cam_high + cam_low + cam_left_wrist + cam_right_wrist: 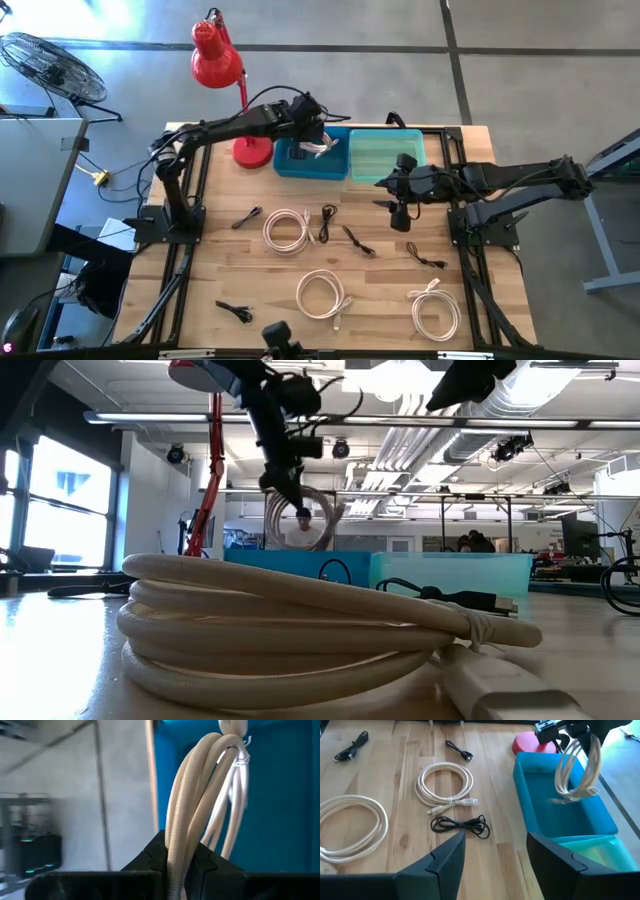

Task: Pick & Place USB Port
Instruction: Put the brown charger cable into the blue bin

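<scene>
Cable: white coiled USB cable (577, 767) hangs from the left hand (559, 731), dangling right over the blue bin (540, 800) at the far side of the tabletop (390, 300), next to the red lamp (218, 60)
Left hand: fingers clamped on the coil near its top, the loops and the plug end drooping free below, not touching the bin floor as far as I can tell
Right hand: right hand (400, 200) hovers just in front of the teal bin (385, 150), fingers apart, nothing in them
Still on the tabletop: three more white coils (287, 230) and a handful of small black cables (328, 222), all well apart from the bins
How it handles: looks light and floppy to me, the braided loops sag and swing, so it won't keep its shape. The tie holding the coil together is the only thing stopping it from unravelling
Where to grab: I'd say pinch across several strands at once, away from the tie, like it's doing. One strand alone would probably just slide out
Watch out: my guess is the dangling plug could snag the bin wall on the drop
</scene>
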`<act>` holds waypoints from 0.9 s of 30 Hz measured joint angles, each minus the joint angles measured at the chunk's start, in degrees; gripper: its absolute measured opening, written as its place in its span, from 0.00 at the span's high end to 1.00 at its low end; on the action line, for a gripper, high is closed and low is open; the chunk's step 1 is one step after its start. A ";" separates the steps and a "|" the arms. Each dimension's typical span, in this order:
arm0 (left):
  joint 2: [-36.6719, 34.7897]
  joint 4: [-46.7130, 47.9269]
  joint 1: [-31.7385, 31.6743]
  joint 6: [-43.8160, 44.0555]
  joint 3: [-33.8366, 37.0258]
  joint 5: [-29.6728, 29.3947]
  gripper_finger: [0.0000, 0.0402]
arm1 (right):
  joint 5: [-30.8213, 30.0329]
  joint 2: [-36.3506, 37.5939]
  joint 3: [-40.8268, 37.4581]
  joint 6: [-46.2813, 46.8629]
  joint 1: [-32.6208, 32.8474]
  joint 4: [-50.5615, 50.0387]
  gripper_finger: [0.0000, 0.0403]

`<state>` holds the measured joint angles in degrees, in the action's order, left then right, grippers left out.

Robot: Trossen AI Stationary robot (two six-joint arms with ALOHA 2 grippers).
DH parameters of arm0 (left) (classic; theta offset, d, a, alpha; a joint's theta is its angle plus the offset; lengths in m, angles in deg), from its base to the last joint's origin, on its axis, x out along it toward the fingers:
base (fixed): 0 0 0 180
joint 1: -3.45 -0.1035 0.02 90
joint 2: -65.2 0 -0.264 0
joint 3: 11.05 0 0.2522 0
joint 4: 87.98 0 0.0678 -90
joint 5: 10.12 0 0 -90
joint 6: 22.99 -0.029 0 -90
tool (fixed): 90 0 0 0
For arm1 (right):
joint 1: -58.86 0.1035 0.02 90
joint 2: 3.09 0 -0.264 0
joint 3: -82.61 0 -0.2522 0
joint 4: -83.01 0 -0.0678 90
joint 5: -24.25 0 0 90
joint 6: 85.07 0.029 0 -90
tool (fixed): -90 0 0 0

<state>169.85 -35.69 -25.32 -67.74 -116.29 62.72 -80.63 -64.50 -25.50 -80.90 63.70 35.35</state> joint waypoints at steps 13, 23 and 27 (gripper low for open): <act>2.96 7.11 -2.71 -0.47 -0.09 11.90 0.94 | -1.23 -0.02 0.00 -0.09 0.00 -1.06 0.49; 2.96 8.77 -2.67 1.79 -0.05 17.88 0.71 | -1.23 -0.02 0.00 -0.09 0.00 -1.65 0.49; 2.96 8.53 -2.61 3.01 -0.02 14.45 0.55 | -1.36 -0.02 -0.02 -0.07 0.00 -2.08 0.49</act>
<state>172.81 -27.15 -27.93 -64.73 -116.30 77.17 -82.00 -64.52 -25.52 -80.97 63.70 33.27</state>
